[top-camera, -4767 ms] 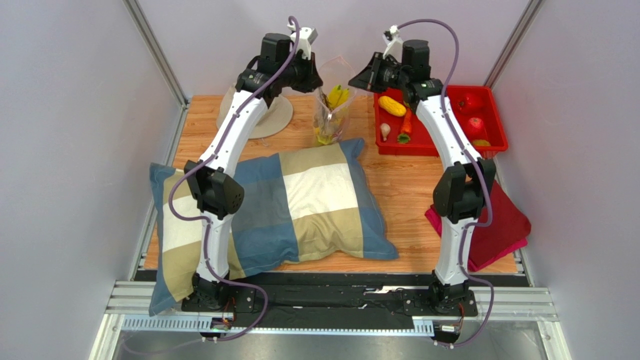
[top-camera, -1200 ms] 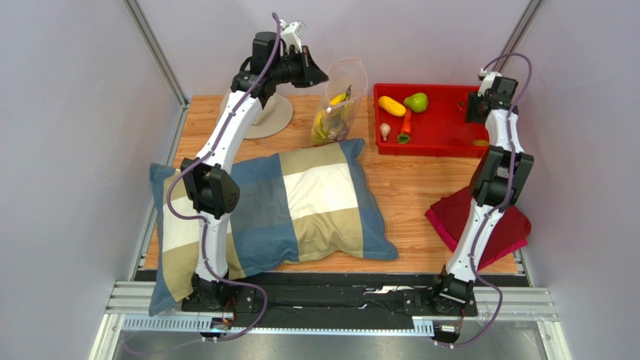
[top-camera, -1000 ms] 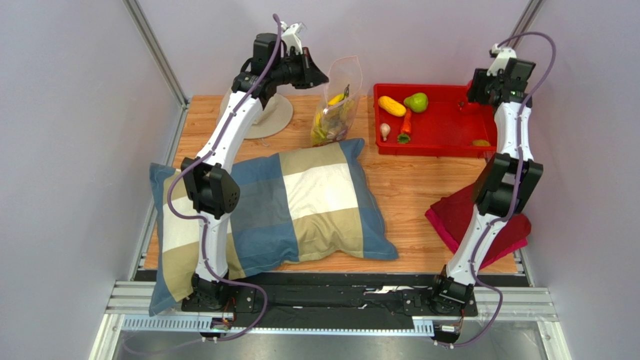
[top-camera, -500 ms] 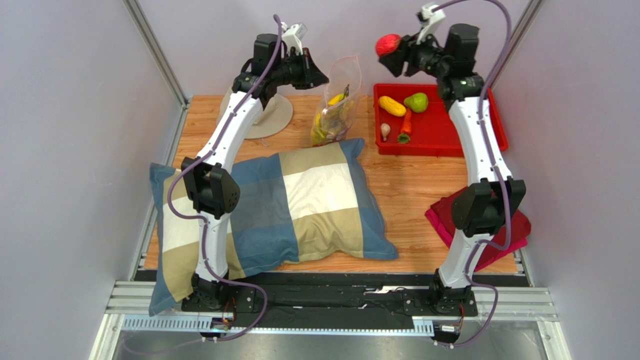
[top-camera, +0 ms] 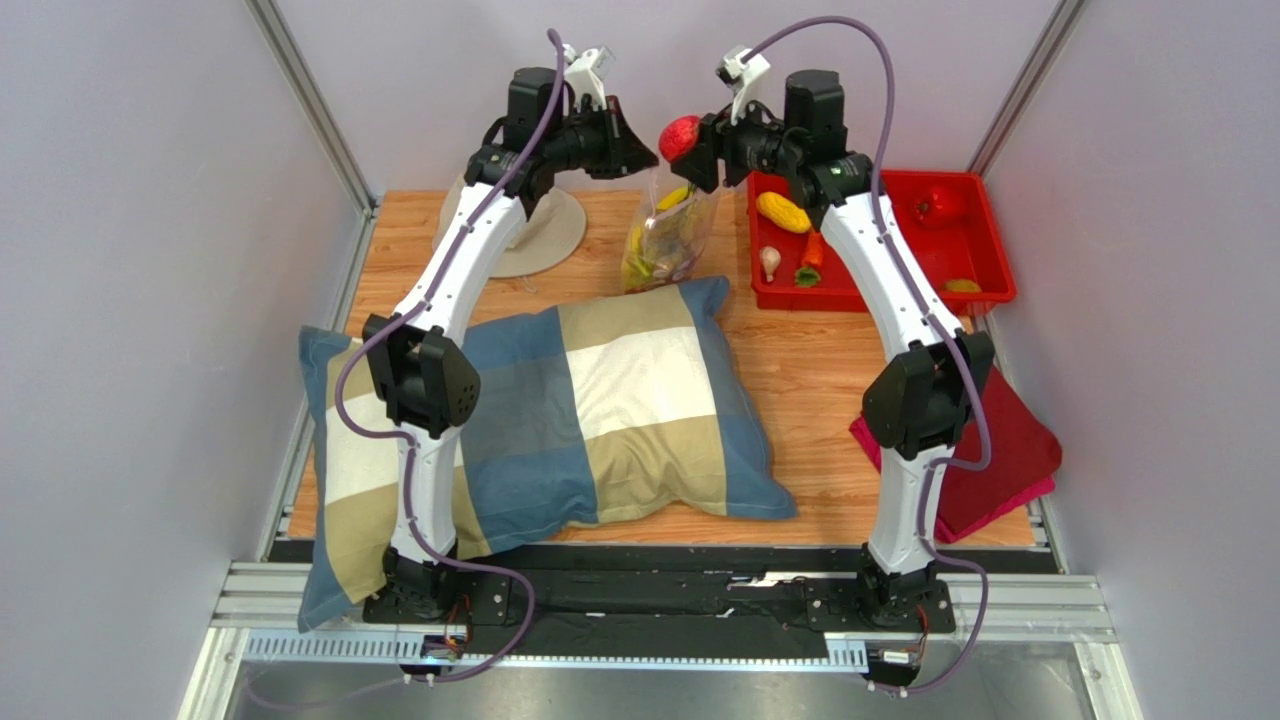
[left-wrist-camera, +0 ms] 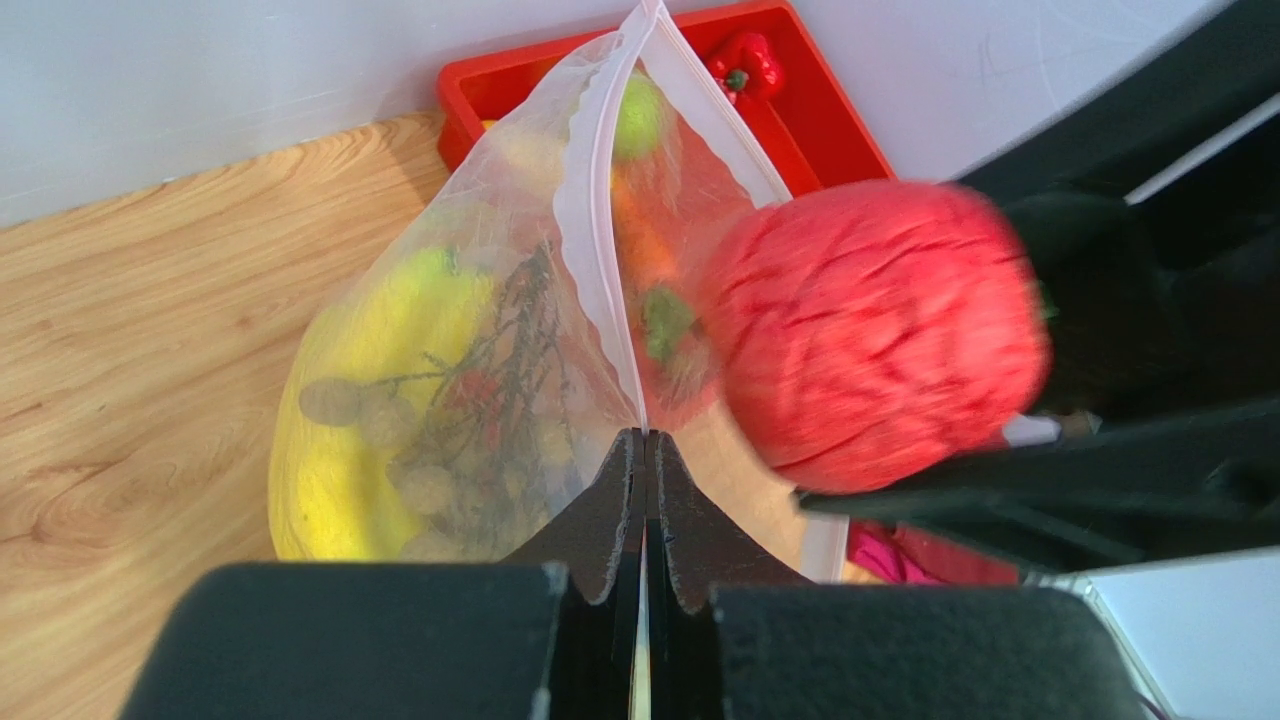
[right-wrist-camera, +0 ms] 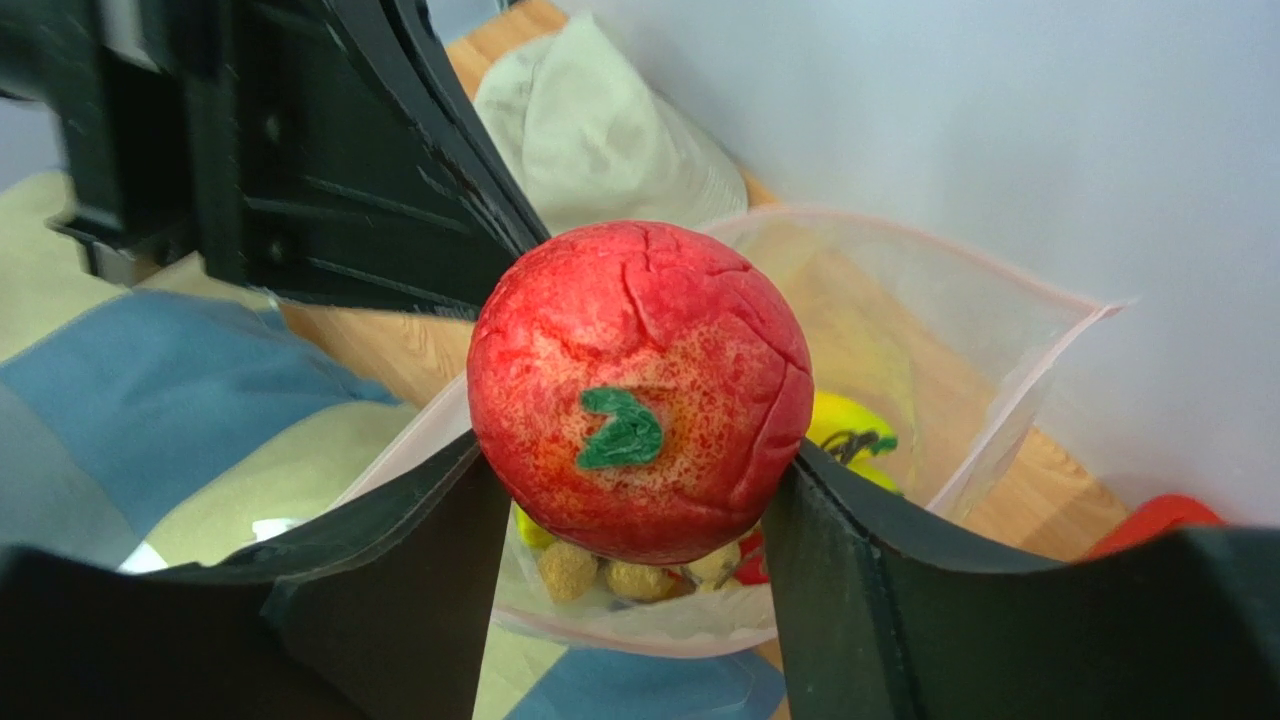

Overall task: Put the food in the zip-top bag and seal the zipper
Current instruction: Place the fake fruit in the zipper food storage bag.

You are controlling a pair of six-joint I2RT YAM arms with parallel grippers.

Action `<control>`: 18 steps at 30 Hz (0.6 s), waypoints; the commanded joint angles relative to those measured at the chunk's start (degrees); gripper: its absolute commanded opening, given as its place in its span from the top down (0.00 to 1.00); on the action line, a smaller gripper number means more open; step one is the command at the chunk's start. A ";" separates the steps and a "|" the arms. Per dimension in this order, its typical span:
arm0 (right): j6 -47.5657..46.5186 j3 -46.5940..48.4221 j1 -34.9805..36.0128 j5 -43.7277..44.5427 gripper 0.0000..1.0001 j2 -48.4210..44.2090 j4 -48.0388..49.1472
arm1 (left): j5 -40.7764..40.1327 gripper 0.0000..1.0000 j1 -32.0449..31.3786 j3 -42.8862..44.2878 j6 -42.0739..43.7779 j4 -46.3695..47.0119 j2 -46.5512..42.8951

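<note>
The clear zip-top bag [top-camera: 672,225] hangs upright at the table's back, its mouth spread wide. My left gripper [top-camera: 643,153] is shut on the bag's rim, and the left wrist view shows the pale zipper [left-wrist-camera: 594,255] running out from the gripper [left-wrist-camera: 645,438]. Yellow bananas [left-wrist-camera: 376,330] and a tan bunch [right-wrist-camera: 631,573] lie inside the bag. My right gripper [top-camera: 694,143] is shut on a red apple [right-wrist-camera: 639,405] and holds it just above the open mouth. A lemon [top-camera: 783,212], a carrot [top-camera: 813,248] and a red pepper [top-camera: 935,203] lie in the red tray [top-camera: 999,248].
A checked pillow [top-camera: 601,405] covers the table's middle and left. A beige hat [top-camera: 556,233] lies behind the left arm. A red cloth [top-camera: 1007,450] hangs over the right edge. Grey walls close in at the back and sides.
The right arm lifted the apple out of the tray and swung left with it to just over the bag's mouth. The left arm and the bag stayed where they were.
</note>
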 commanded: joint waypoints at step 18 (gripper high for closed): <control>19.68 6.21 -27.01 6.93 0.07 6.03 5.72 | 0.90 1.00 -0.27 0.96 0.56 3.03 -2.08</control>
